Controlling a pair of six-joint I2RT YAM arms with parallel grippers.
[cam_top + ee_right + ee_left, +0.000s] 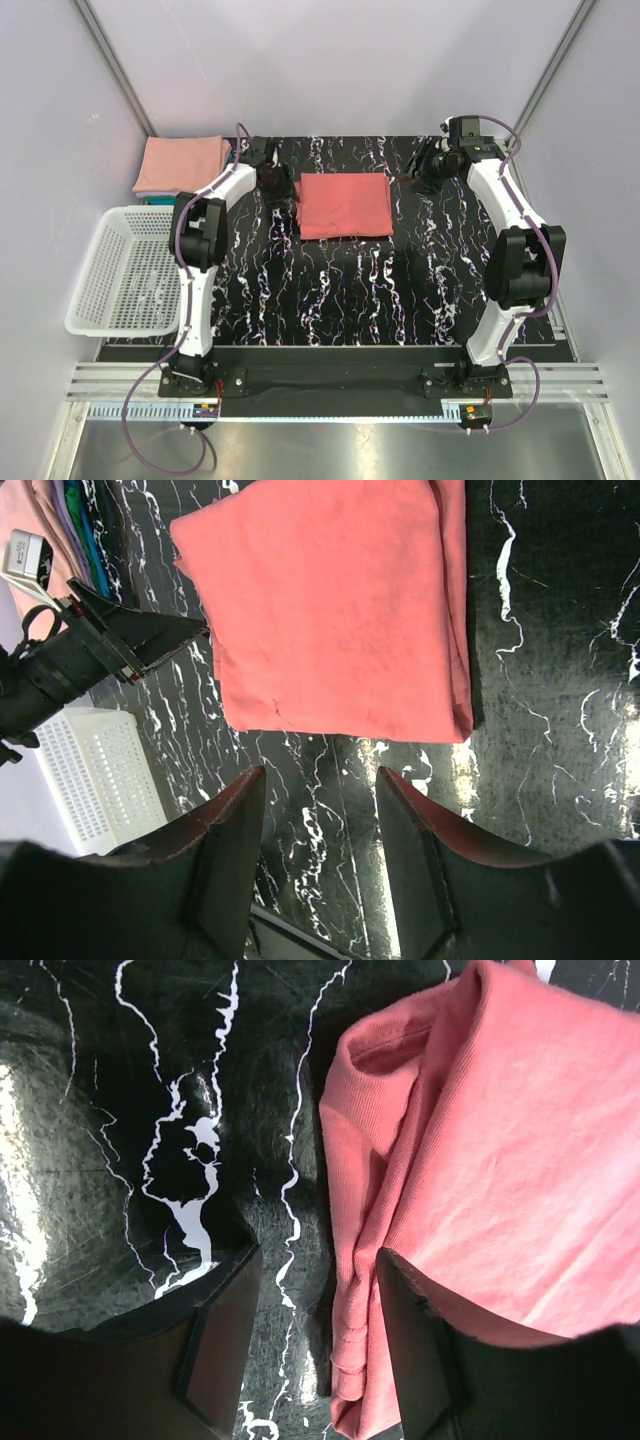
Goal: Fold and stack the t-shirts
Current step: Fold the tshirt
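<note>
A coral-red t-shirt [345,205], folded into a rectangle, lies flat at the back middle of the black marbled table. My left gripper [277,186] is at its left edge. In the left wrist view the jaws [315,1350] stand open, the shirt's layered edge [360,1310] lies between them close to the right finger [415,1350], and the rest of the shirt [500,1160] spreads to the right. My right gripper [428,166] hovers off the shirt's right side, open and empty [320,850], with the shirt [340,610] ahead of it. A folded salmon-pink shirt [182,163] tops a stack at the back left, teal cloth [150,199] showing under it.
A white mesh basket [125,270] stands at the left edge of the table, next to the left arm; it also shows in the right wrist view [100,770]. White walls close in the back and sides. The bare marbled table [350,290] lies in front of the shirt.
</note>
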